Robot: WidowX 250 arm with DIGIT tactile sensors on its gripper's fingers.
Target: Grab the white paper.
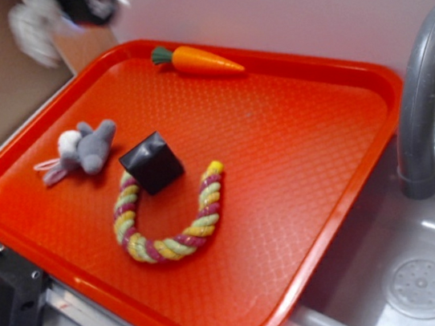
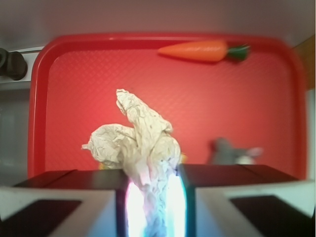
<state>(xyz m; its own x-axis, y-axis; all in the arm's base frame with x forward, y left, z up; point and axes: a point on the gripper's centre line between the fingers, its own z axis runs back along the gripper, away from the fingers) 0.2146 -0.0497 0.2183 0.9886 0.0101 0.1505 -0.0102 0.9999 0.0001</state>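
The white paper (image 2: pixel 140 143) is pinched right between the gripper (image 2: pixel 152 197) pads in the wrist view — the crumpled wad sticks out past the fingertips, wrinkly and lumpy, with the jaws closed in narrow on its lower end. In the exterior view it's a blurry white blob up at the top left corner, hanging off the gripper above and beyond the far left edge of the red tray (image 1: pixel 343 194), clear of the surface. Down on the tray there's a toy carrot (image 1: pixel 199 60) near the far rim, a little grey-and-white plush mouse (image 1: pixel 82 149) on the left, and a black cube (image 1: pixel 150 163) just beside it, sitting on one end of a U-shaped braided rope (image 1: pixel 170 226). Off to the right — a grey faucet (image 1: pixel 422 93) over a sink (image 1: pixel 420 280)
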